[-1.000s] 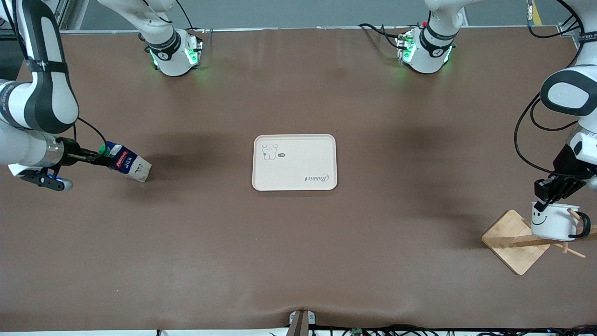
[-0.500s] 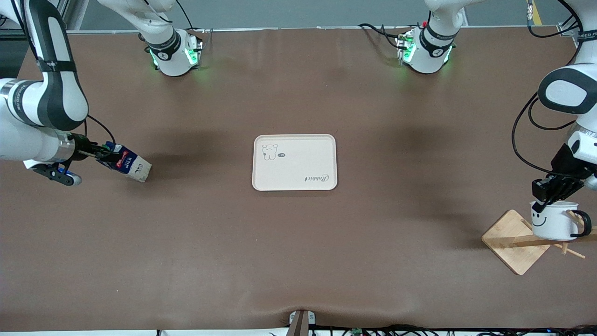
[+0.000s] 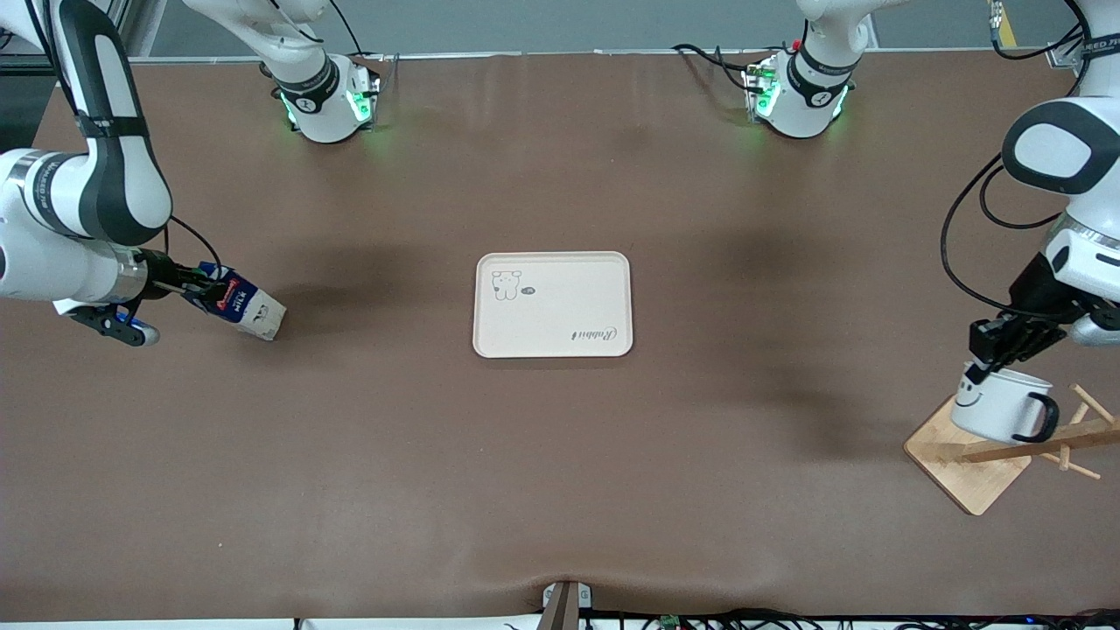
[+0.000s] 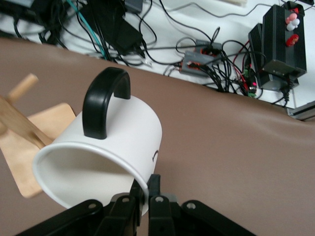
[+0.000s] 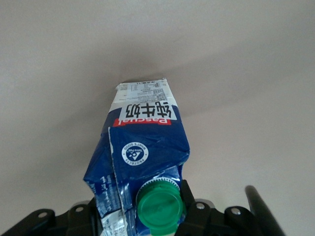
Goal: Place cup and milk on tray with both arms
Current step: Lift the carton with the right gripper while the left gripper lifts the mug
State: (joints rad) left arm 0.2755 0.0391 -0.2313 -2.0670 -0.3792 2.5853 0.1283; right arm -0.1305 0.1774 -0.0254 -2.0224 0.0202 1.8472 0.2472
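Observation:
The white cup [image 3: 993,411] with a smiley face and black handle hangs tilted over the wooden rack base [image 3: 967,477] at the left arm's end of the table. My left gripper [image 3: 993,350] is shut on its rim. In the left wrist view the cup [image 4: 113,142] sits with its rim clamped in my left gripper [image 4: 146,194]. The dark-blue milk [image 3: 241,306] stands upright on the table at the right arm's end. My right gripper [image 3: 197,284] is shut on its top by the green cap [image 5: 158,204]. The milk [image 5: 145,137] fills the right wrist view, held in my right gripper [image 5: 142,211]. The cream-white tray [image 3: 560,315] lies at the table's middle.
The wooden rack's pegs [image 3: 1072,433] stick out beside the cup toward the table's end. The rack base [image 4: 32,147] and one peg [image 4: 19,91] also show in the left wrist view. Cables and black boxes [image 4: 278,44] lie past the table's edge.
My left gripper has lifted the cup off the rack peg and moved it toward the tray, tilting it. My right gripper has moved in over the milk's top.

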